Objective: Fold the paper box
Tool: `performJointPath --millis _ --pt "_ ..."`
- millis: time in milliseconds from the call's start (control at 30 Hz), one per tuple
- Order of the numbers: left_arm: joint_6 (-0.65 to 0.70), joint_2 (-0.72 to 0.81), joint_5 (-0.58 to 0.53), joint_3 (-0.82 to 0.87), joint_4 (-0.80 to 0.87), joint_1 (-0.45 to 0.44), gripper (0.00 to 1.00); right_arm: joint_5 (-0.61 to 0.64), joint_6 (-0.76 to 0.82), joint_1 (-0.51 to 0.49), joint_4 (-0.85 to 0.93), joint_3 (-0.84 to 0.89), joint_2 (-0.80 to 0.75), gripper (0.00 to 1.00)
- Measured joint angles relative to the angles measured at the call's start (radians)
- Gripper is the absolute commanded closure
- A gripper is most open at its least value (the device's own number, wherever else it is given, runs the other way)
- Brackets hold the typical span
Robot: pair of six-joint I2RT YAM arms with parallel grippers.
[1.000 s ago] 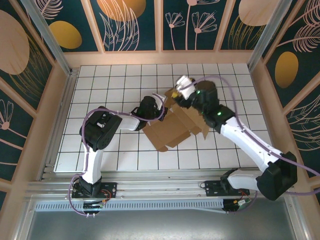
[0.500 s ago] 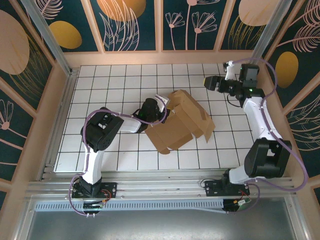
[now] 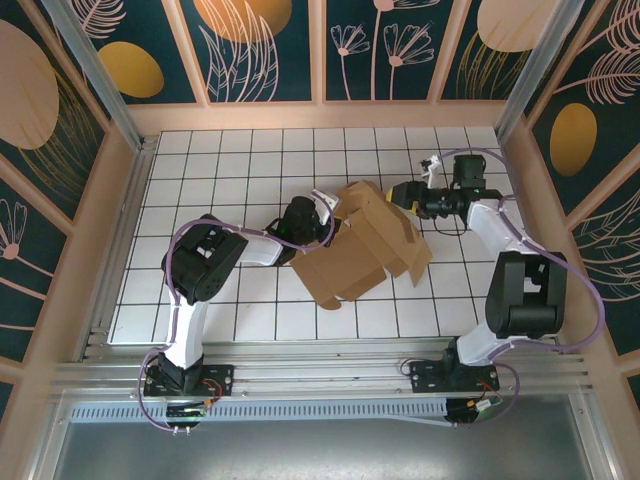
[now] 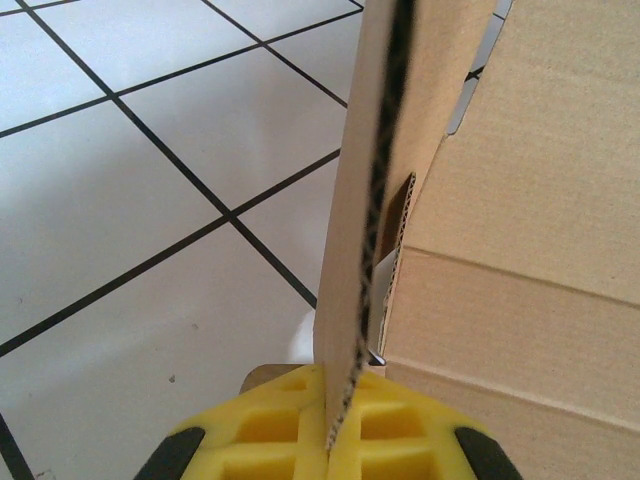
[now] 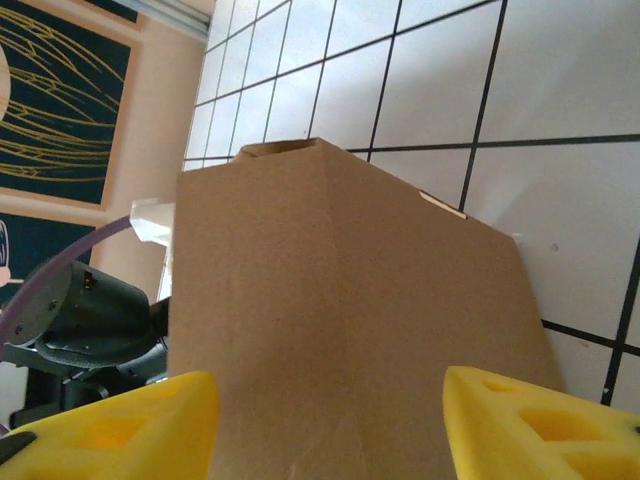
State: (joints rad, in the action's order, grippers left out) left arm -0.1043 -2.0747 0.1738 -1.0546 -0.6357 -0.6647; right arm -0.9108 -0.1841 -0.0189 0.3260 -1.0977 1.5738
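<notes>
Where the left gripper [image 4: 335, 445] bites down, we see its yellow pads [image 4: 265, 425] closed tight on the thin corrugated edge of one upright panel of the paper box [image 3: 365, 245], with white tiled table [image 4: 120, 200] spreading away to one side. From above, we find this arm reaching across to the box's left side. The box itself is plain brown cardboard, partly folded up, and sits near the middle of the table, skewed against the grid of tiles. Its open flaps lie toward the near edge. At the box's far right corner we meet the right gripper [image 3: 402, 193], its two yellow fingers [image 5: 120, 425] spread wide and gripping nothing. Through its wrist camera we look straight onto a broad brown face of the box. Whether those fingers touch the cardboard, we cannot tell.
</notes>
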Motion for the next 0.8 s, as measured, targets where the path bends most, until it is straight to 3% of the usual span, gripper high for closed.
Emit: performJointPath --millis 267,467,567,700,800 --pt "0.023 0.0 -0.003 0.002 0.0 -0.005 0.98 0.016 -0.009 -0.027 -0.007 0.001 0.039 0.47" --pt "0.042 0.006 -0.011 0.055 -0.057 -0.012 0.73 0.031 -0.009 -0.029 -0.008 0.001 0.046 0.47" --pt "0.044 0.018 -0.002 0.072 -0.077 -0.015 0.56 0.039 -0.009 -0.031 -0.013 0.006 0.045 0.48" --pt "0.039 0.063 0.027 0.119 -0.114 -0.016 0.42 0.055 -0.008 -0.04 -0.017 0.022 0.045 0.48" --pt "0.042 0.116 0.035 0.154 -0.131 -0.016 0.23 0.074 -0.004 -0.044 -0.021 0.022 0.043 0.49"
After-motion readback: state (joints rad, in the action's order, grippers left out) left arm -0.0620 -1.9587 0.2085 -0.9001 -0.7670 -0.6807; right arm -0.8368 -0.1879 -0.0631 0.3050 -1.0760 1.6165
